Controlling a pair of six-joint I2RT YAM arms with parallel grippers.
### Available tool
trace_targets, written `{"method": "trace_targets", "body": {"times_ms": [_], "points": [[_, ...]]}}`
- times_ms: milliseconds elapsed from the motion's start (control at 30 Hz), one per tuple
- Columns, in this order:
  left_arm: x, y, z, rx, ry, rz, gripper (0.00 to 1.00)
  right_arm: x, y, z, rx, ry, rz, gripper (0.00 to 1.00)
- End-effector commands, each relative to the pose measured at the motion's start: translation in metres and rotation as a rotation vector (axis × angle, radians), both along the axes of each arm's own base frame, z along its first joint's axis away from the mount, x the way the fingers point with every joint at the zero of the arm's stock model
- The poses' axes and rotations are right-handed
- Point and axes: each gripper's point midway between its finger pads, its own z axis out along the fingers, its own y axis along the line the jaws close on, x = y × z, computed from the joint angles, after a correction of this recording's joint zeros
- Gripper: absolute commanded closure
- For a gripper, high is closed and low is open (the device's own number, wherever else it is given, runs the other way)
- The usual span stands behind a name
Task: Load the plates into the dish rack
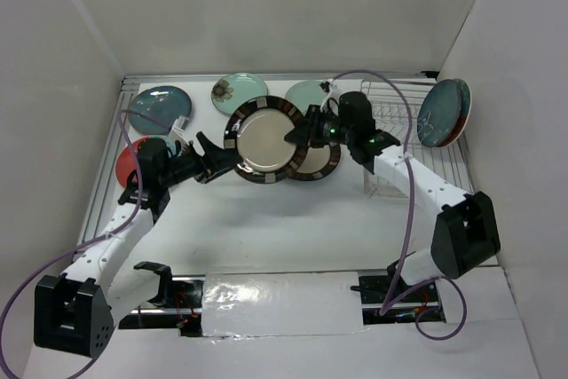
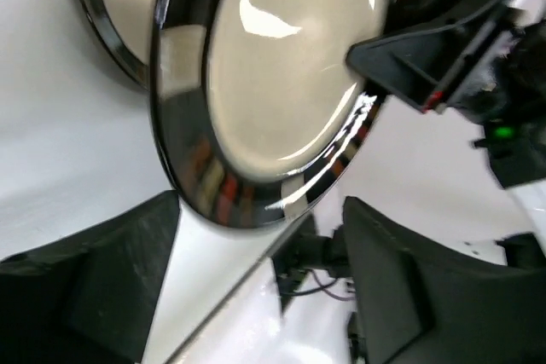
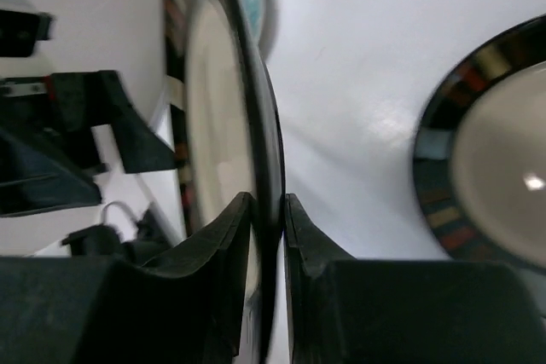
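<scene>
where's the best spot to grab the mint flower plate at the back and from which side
Likely the near-left rim of the mint flower plate, approached low from the front-left by the open left pincer. It lies flat, so only the thin rim can be pinched, one finger above and one beneath.

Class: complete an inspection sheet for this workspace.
Surface: white table, taped strip at near edge.
Job's things: striped-rim plate held above the table; second striped plate, teal plate, flowered mint plate lying flat; at least three plates upright at dish rack right end.
Clutter: nothing seen.
Grippers: right gripper shut on held plate's rim; left gripper open beside it.
Cables: purple cables loop by both arms.
Surroundings: white walls.
</scene>
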Motion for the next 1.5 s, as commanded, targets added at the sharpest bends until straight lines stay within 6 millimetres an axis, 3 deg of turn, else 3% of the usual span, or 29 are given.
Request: {"method": "trace_targets", "body": {"times_ms": [0,100,200,367,467,567,667,1000,1233,1267,1467], "points": [[0.015,0.012,0.02,0.184,-0.115,0.021,0.09,0.035,-0.059,0.07,-0.139,-0.271,-0.216,1.0],[0.026,0.026,0.011,0.297,-0.092,0.077,0.01,0.052,-0.11,0.105,-0.231,-0.369,-0.385,1.0],[0.028,0.039,-0.013,0.402,-0.012,0.106,0.01,0.063,-0.166,0.144,-0.349,-0.484,-0.584,1.0],[0.03,0.061,-0.044,0.554,0.082,0.148,0.01,0.06,-0.245,0.198,-0.552,-0.666,-0.862,1.0],[0.031,0.067,-0.05,0.597,0.088,0.158,0.01,0.051,-0.289,0.214,-0.676,-0.741,-1.027,1.0],[0.029,0.07,-0.062,0.623,0.104,0.148,0.01,0.043,-0.317,0.223,-0.743,-0.799,-1.127,1.0],[0.027,0.07,-0.069,0.627,0.123,0.142,0.01,0.04,-0.353,0.226,-0.862,-0.827,-1.181,1.0],[0.02,0.066,-0.083,0.63,0.143,0.103,0.01,0.067,-0.411,0.186,-0.91,-0.764,-1.186,1.0],[0.018,0.061,-0.085,0.626,0.148,0.083,0.01,0.089,-0.43,0.158,-0.921,-0.718,-1.151,1.0],[0.018,0.061,-0.088,0.628,0.157,0.08,0.01,0.095,-0.431,0.145,-0.932,-0.685,-1.135,1.0],[0.018,0.058,-0.088,0.613,0.145,0.068,0.01,0.102,-0.446,0.12,-0.948,-0.631,-1.15,1.0]]}}
